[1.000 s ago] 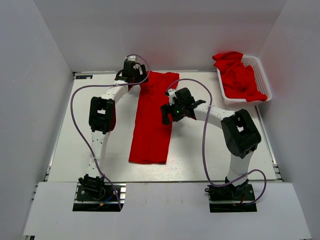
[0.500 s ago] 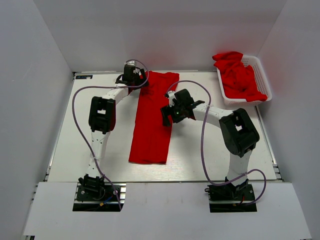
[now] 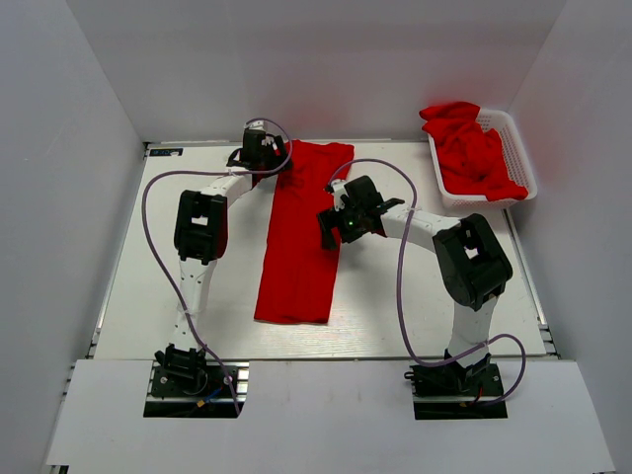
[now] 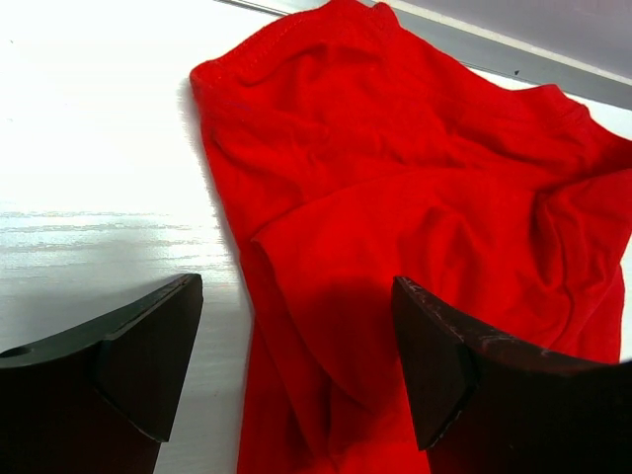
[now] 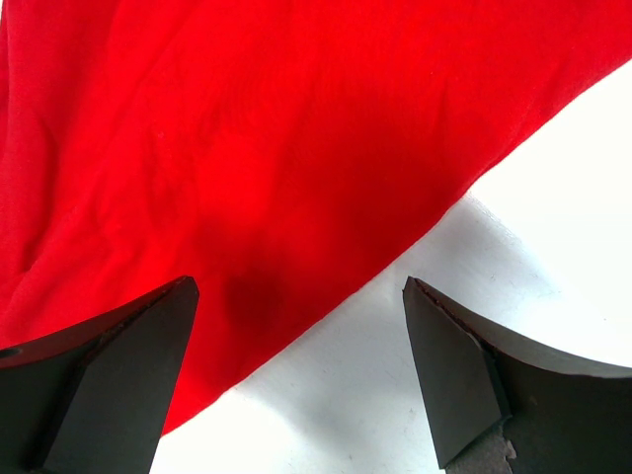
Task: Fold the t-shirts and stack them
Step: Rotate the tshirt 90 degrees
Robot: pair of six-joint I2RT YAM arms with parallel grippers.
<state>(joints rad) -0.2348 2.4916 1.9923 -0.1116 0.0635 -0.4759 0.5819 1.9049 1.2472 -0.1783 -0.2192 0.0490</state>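
Both arms are reaching over the shirt (image 3: 296, 259): left gripper (image 4: 296, 341) at its far-left corner, right gripper (image 5: 296, 341) at its right edge, both gaping, seemingly hovering.

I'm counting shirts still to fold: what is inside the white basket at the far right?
Crumpled red t-shirt cloth fills the basket, spilling over its far rim. How many shirts are heaped there, and whatever lies beneath them, is covered and cannot be told.

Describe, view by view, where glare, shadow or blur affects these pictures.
Top external: even and sharp, the flat t-shirt saturated red. Left wrist: table washed out by glare, left gripper silhouetted black. Right wrist: soft dark shadow on the cloth by the right gripper.
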